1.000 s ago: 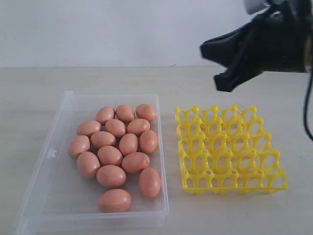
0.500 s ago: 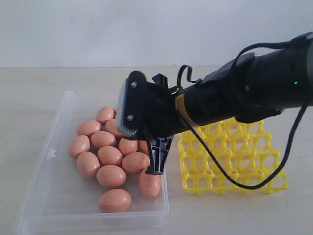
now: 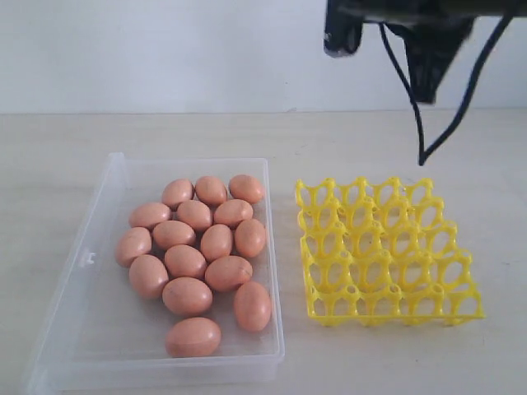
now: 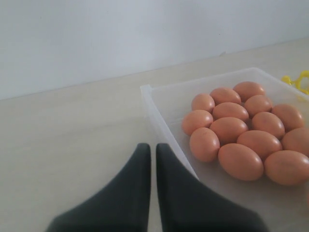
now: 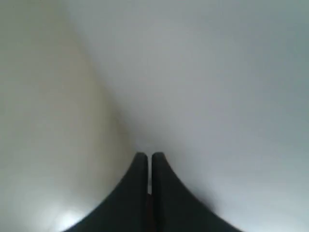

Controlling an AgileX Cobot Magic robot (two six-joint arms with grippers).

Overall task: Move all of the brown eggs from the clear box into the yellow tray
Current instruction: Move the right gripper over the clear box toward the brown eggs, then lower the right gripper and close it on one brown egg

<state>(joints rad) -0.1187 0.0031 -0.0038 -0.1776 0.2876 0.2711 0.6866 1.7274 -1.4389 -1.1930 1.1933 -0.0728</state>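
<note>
Pale bench below a white wall: all sixteen eggs lie in the box at nine o'clock; the tray at three o'clock is empty. No egg has moved yet. My left hand and right hand are both pressed together, holding nothing.

You look at a plain white wall rising behind a pale beige wood-grain tabletop, under soft, even light.

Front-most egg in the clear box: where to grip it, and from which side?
Come straight down on the front-most egg and pinch its narrow middle. It lies sideways, and the low walls of the clear box block a side approach. The gap to the egg behind looks tight.
</note>
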